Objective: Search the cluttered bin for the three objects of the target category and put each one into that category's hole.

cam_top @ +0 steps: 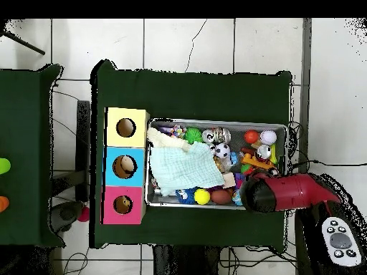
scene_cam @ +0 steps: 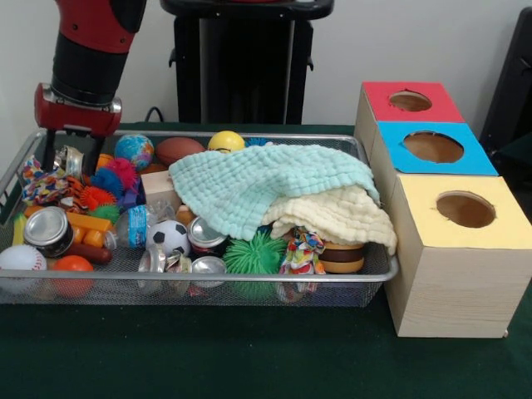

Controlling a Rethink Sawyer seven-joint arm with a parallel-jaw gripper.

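Observation:
The silver wire-mesh bin (scene_cam: pixel 249 277) is full of toys, balls and cans; it also shows in the overhead view (cam_top: pixel 287 143). My gripper (scene_cam: pixel 56 160) reaches down into the bin's far left corner in the front view. In the overhead view the red arm (cam_top: pixel 287 192) hides it. Just in front of the gripper a small orange soft toy with dark stripes (scene_cam: pixel 68 199) shows partly among the clutter. The pale yellow-tan toy is visible in the bin. The red-topped box's round hole (scene_cam: pixel 410 100) is at the far right; in the overhead view (cam_top: pixel 123 205) something tan shows inside it.
A mint cloth (scene_cam: pixel 266 187) and a pale yellow cloth (scene_cam: pixel 337 218) cover the bin's right half. The blue-topped (scene_cam: pixel 433 147) and yellow-topped (scene_cam: pixel 465 209) boxes stand beside the red one. Spiky balls (scene_cam: pixel 253 256), a soccer ball (scene_cam: pixel 169 236) and cans (scene_cam: pixel 47 231) crowd the bin.

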